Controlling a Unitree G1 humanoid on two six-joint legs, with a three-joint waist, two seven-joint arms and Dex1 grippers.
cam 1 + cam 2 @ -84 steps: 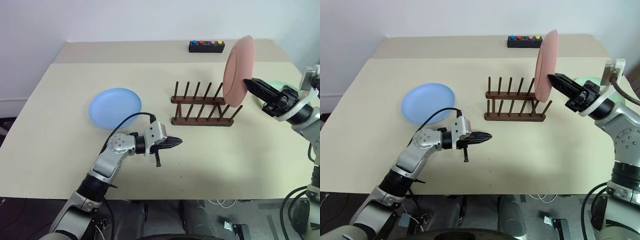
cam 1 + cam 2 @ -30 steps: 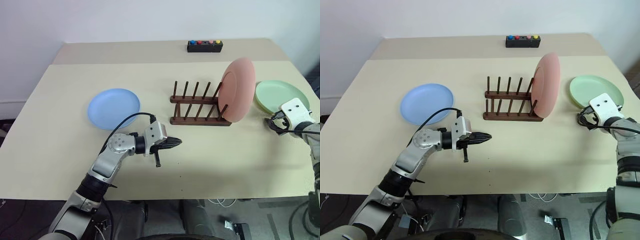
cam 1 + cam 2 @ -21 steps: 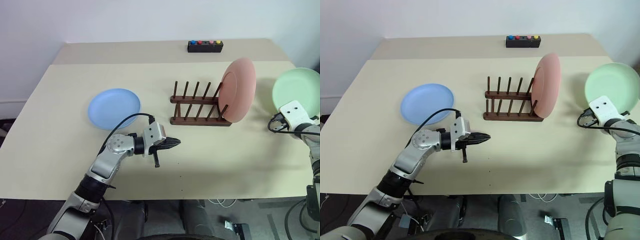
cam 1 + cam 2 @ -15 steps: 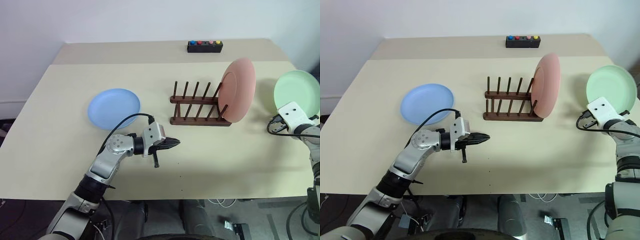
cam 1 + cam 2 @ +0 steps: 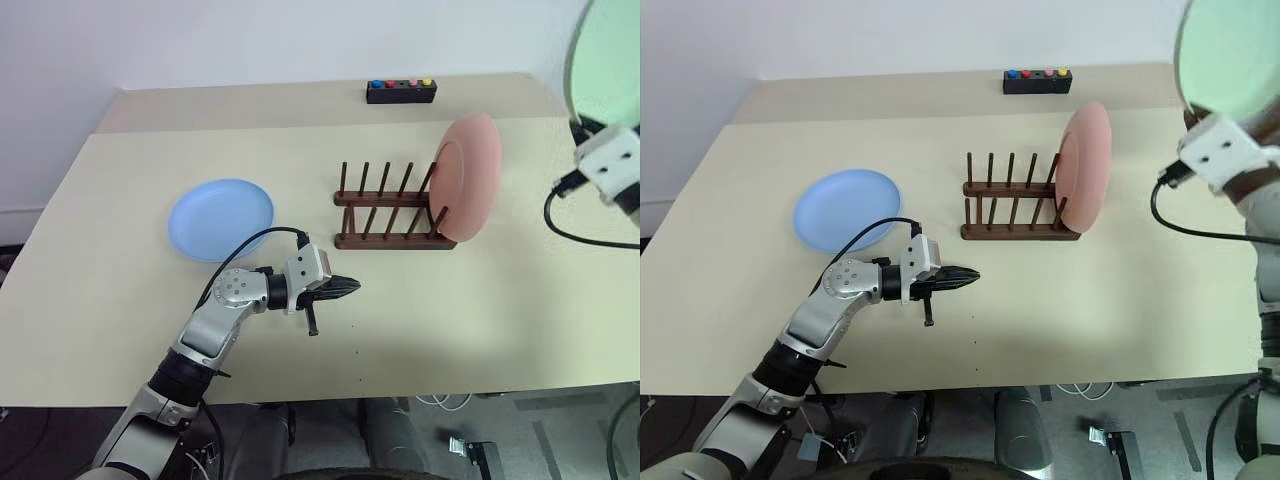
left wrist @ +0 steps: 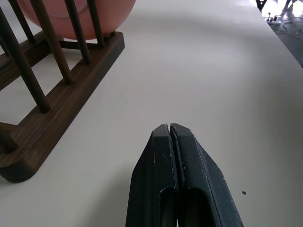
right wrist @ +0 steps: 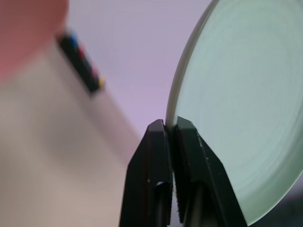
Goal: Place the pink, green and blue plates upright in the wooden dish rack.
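Plates are sitting apart: the pink plate (image 5: pixel 468 176) is standing in the wooden dish rack (image 5: pixel 390 212), the blue plate (image 5: pixel 220 219) is lying flat on the table (image 5: pixel 480 310). The right gripper (image 7: pixel 170 130) is pinching the green plate (image 7: pixel 246 109) up high. The left gripper (image 6: pixel 169 130) is squeezed tight, holding nothing.

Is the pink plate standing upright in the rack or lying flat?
Upright. The pink plate stands on edge at the right end of the wooden dish rack, leaning against its pegs.
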